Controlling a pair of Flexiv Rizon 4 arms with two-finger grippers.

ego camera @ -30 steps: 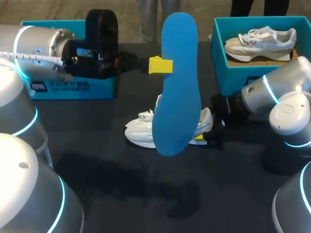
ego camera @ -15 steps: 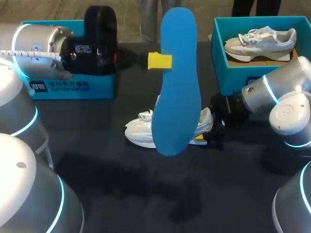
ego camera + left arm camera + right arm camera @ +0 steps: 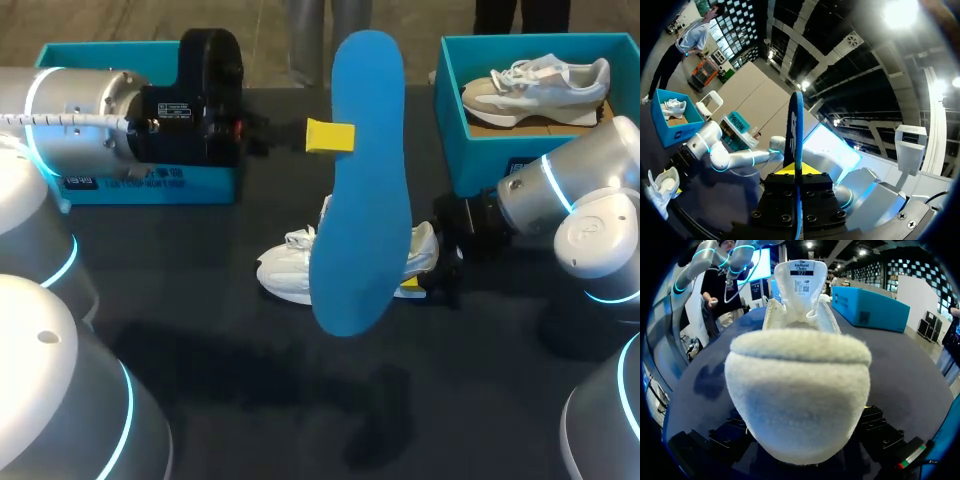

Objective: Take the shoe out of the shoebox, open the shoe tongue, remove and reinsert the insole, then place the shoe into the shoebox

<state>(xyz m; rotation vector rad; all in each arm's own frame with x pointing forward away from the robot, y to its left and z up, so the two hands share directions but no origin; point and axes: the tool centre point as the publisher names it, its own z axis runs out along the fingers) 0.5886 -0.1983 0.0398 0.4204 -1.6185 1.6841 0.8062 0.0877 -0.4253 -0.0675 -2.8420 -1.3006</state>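
My left gripper (image 3: 330, 135) is shut on a big blue insole (image 3: 362, 200) and holds it upright, high above the table. In the left wrist view the insole (image 3: 796, 125) stands edge-on between the left gripper's (image 3: 796, 172) fingers. Under it a white shoe (image 3: 290, 268) lies on the dark table, toe to the left. My right gripper (image 3: 418, 280) grips its heel from both sides. In the right wrist view the heel (image 3: 797, 395) fills the space between the right gripper's (image 3: 800, 445) jaws, and the tongue (image 3: 800, 275) stands up ahead.
A teal shoebox (image 3: 500, 150) at the back right holds a second, grey-and-white shoe (image 3: 540, 85). Another teal box (image 3: 150, 182) sits at the back left, partly behind my left arm; in the right wrist view this box (image 3: 870, 310) lies beyond the shoe.
The insole's lower end has swung slightly left and down as my left wrist shifted a little. The right arm and the shoe have kept still.
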